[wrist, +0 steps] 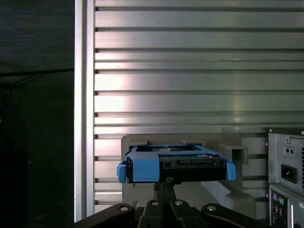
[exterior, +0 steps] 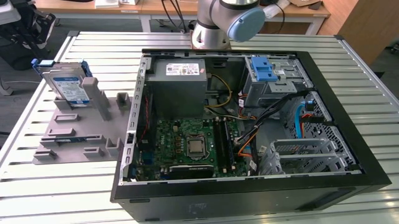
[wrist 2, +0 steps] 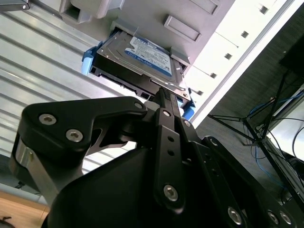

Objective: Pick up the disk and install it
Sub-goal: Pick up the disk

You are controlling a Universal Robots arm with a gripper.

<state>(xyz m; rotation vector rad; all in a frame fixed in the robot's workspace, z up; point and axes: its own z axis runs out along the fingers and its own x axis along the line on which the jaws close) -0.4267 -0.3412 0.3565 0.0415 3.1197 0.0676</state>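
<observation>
The disk (exterior: 67, 83) stands on edge in a grey holder (exterior: 81, 126), near the far corner of the slatted surface (exterior: 37, 196) on the exterior view's left, beside the open computer case (exterior: 349, 116). In both wrist views the tool (wrist 2: 164, 92) (wrist: 162, 183) has its fingers pressed together, holding nothing, with the tip just beside the disk's blue-framed edge. I can't tell if they touch.

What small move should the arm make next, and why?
Probably ease the gripper closer onto the disk. The disk stands on edge in its grey holder, outside the computer case, and the gripper points at its edge; whether they touch is unclear.
</observation>
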